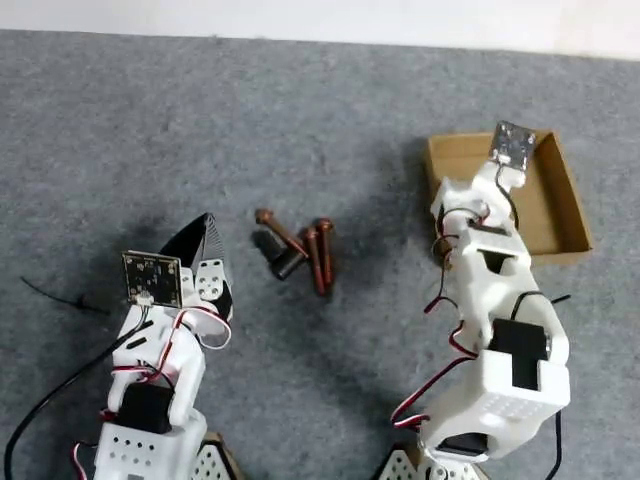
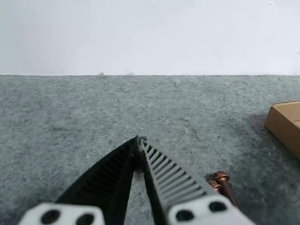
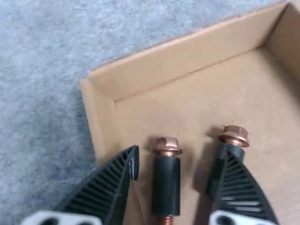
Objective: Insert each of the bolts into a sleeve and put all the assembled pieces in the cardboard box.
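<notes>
- The right gripper (image 3: 179, 157) hangs open over the box (image 3: 187, 56). Its jaws stand on either side of an assembled piece (image 3: 166, 180) on the box floor, which lies in line with the fingers. It grips nothing.
- A second bolt head (image 3: 233, 133) shows in the box just beside that piece, its body hidden behind one finger.
- Loose bolts (image 1: 318, 258) and a sleeve (image 1: 285, 262) lie heaped on the tabletop (image 1: 120, 120), well apart from the box, on the side toward the left gripper (image 1: 207, 225).
- The left gripper is closed and empty, near the heap. It looks the nearer one for the next pick.
- Two bolts lie side by side, pointing away from the arms' bases. A third slants across by the sleeve.
</notes>
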Controlling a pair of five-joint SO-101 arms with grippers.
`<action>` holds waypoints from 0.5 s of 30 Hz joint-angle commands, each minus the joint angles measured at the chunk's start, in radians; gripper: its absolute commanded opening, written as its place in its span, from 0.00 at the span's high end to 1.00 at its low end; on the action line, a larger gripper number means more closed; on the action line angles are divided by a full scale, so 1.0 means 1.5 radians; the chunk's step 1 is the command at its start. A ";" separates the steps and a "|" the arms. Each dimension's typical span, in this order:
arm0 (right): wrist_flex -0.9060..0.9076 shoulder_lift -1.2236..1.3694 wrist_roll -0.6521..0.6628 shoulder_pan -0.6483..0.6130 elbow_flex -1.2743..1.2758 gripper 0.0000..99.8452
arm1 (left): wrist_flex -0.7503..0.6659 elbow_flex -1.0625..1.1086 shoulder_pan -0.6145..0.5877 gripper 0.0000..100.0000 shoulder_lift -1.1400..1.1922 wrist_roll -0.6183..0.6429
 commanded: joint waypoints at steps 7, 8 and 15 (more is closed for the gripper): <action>0.010 -0.278 0.006 -0.106 0.174 0.76 | 0.000 0.013 -0.007 0.99 -0.010 -0.002; 0.010 -0.322 0.006 -0.125 0.204 0.76 | 0.000 0.013 -0.008 0.99 -0.010 -0.002; 0.014 -0.574 0.010 -0.254 0.381 0.76 | 0.000 0.008 -0.090 0.99 -0.011 0.000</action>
